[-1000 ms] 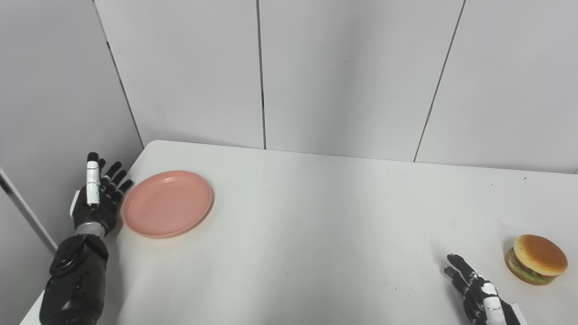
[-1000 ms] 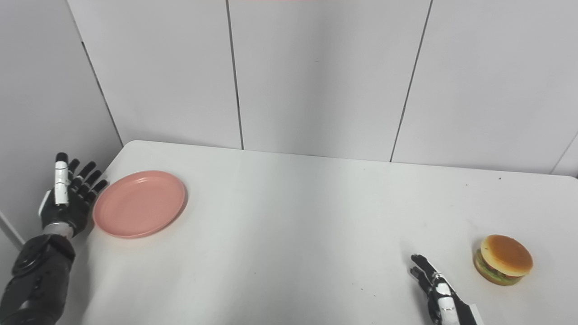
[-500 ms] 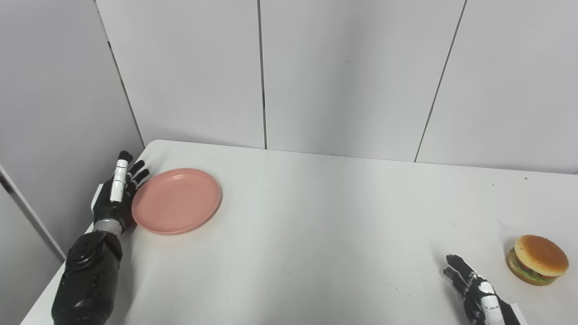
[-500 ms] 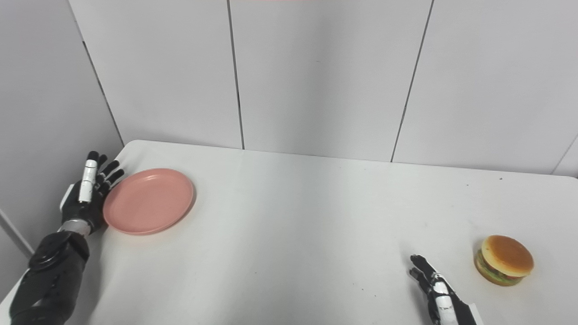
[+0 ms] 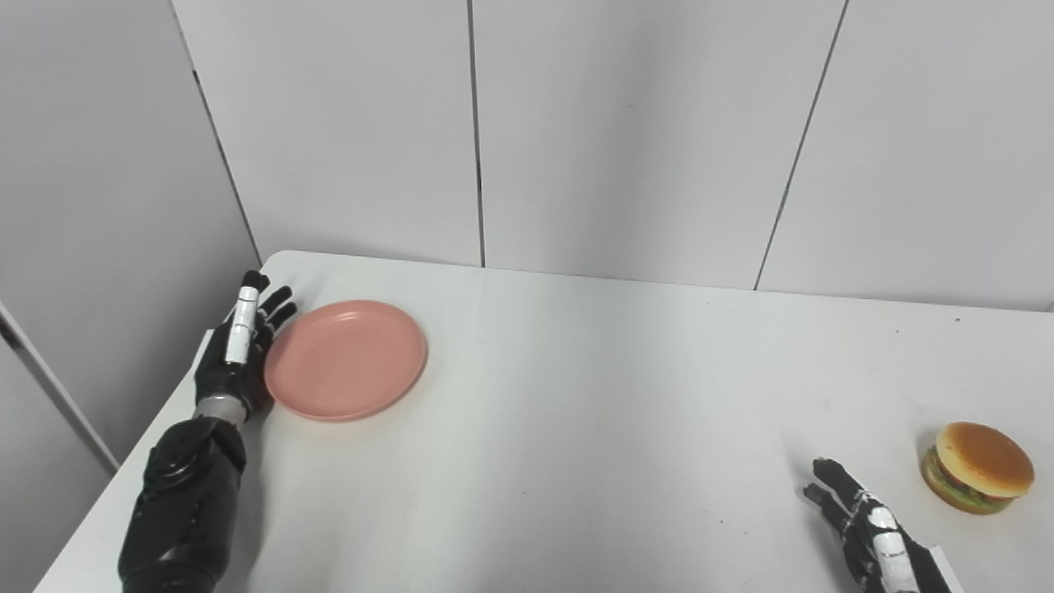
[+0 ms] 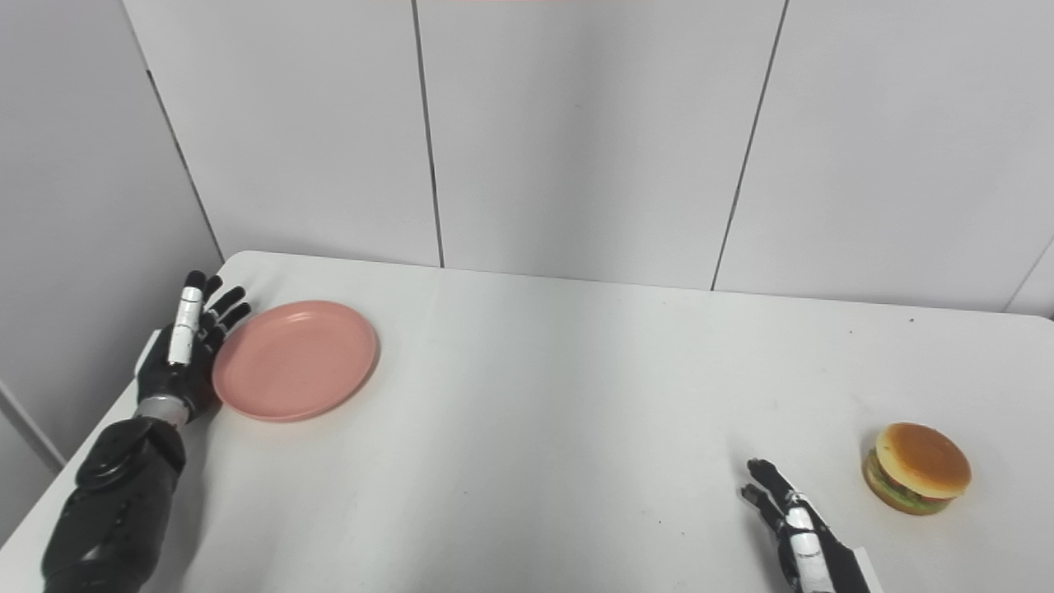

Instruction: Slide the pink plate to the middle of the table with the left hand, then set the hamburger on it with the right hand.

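A round pink plate (image 5: 346, 360) lies flat on the white table (image 5: 576, 412) near its far left corner. My left hand (image 5: 239, 350) stands on edge, open, with its fingers straight and its palm against the plate's left rim. A hamburger (image 5: 977, 467) with a brown bun sits near the table's right edge. My right hand (image 5: 865, 535) rests open at the bottom right, just left of the hamburger and apart from it, holding nothing.
Grey wall panels (image 5: 626, 140) rise right behind the table's far edge, and another panel (image 5: 99, 189) stands along the left side. The left table edge runs close beside my left forearm (image 5: 185, 502).
My left hand has pushed the pink plate to the right, away from the left edge. The right hand and the hamburger have stayed in place.
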{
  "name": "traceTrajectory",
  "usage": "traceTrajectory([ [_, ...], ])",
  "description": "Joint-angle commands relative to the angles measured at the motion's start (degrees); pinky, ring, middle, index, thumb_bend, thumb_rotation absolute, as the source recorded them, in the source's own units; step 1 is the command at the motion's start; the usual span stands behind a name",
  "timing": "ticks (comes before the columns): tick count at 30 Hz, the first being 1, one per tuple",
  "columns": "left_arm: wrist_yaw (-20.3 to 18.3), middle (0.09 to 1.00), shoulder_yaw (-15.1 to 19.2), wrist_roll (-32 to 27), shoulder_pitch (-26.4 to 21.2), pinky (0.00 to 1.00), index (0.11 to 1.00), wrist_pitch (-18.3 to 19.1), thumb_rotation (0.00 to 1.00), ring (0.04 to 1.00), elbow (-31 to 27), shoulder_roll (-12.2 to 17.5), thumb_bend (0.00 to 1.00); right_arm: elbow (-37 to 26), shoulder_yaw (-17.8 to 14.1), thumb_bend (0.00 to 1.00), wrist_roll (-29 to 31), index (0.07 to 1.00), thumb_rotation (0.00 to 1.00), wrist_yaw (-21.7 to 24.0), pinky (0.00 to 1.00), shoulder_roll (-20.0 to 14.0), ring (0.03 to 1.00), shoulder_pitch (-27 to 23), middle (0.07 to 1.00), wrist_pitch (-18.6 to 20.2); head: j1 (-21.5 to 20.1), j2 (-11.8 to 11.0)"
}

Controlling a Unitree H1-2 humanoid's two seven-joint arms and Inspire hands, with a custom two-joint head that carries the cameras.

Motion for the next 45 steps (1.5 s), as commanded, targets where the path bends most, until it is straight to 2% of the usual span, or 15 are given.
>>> traceTrajectory([
  [1,-1.53,0.897,-0.4,-0.22,-0.85,0.81,0.944,-0.03,0.8,0.903,-2.32,0.38,0.94,-1.02,1.15,0.76,-0.09,0.85,0.96,0.8,0.97,0.28,0.891,0.2,0.92,1.73,-0.36,-0.03],
  [7,-2.1,0.899,-1.26,-0.38,-0.02,0.82,0.93,1.23,0.8,0.901,-5.21,-1.7,0.94,-1.59,1.68,0.79,0.01,0.857,0.94,0.74,0.98,0.45,0.896,0.22,0.927,2.69,-1.7,0.13],
  [15,-2.75,0.889,-5.02,0.93,0.77,0.86,0.919,2.69,0.81,0.906,-8.3,-4.76,0.91,-2.29,2.63,0.81,-0.78,0.857,0.93,0.29,0.97,0.79,0.881,0.35,0.917,3.01,-2.78,-0.1],
  [20,-2.59,0.89,-7.55,2.34,0.61,0.84,0.922,3.36,0.81,0.901,-9.08,-6.85,0.91,-2.48,3.06,0.8,-1.06,0.863,0.94,0.27,0.97,0.85,0.884,0.39,0.919,3.14,-3.41,0.03],
  [22,-2.37,0.888,-8.22,2.73,0.52,0.86,0.925,3.56,0.81,0.905,-9.2,-7.44,0.9,-2.61,3.17,0.8,-1.05,0.86,0.94,0.23,0.97,0.91,0.881,0.43,0.916,3.29,-3.86,0.09],
  [25,-2.32,0.894,-8.48,2.4,0.29,0.9,0.931,4.61,0.82,0.911,-9.3,-8.45,0.9,-2.57,3.37,0.81,-0.85,0.856,0.93,0.36,0.97,0.96,0.881,0.38,0.915,3.45,-4.96,0.16],
  [32,-1.61,0.887,-8.07,1.54,0.06,0.89,0.928,7.79,0.83,0.909,-10.85,-11.22,0.88,-2.88,4.27,0.81,-2.08,0.85,0.92,-0.11,0.97,1.39,0.876,0.26,0.913,4.1,-7.8,0.46],
  [40,-1.75,0.882,-9.16,2.15,1.45,0.92,0.911,9.54,0.83,0.914,-13.19,-13.96,0.88,-3.26,6.18,0.78,-4.98,0.858,0.93,-0.94,0.97,3.0,0.877,0.18,0.913,4.44,-11.94,0.51],
  [44,-1.83,0.887,-10.0,2.36,2.9,0.86,0.928,9.69,0.83,0.906,-14.48,-15.33,0.87,-3.17,7.08,0.77,-6.06,0.861,0.93,-1.47,0.97,3.92,0.882,-0.05,0.921,4.78,-14.08,0.4],
  [45,-1.88,0.888,-10.2,2.41,3.26,0.87,0.931,9.62,0.83,0.907,-14.69,-15.65,0.87,-3.24,7.37,0.77,-6.44,0.86,0.93,-1.61,0.98,4.16,0.883,-0.05,0.922,4.91,-14.71,0.35],
])
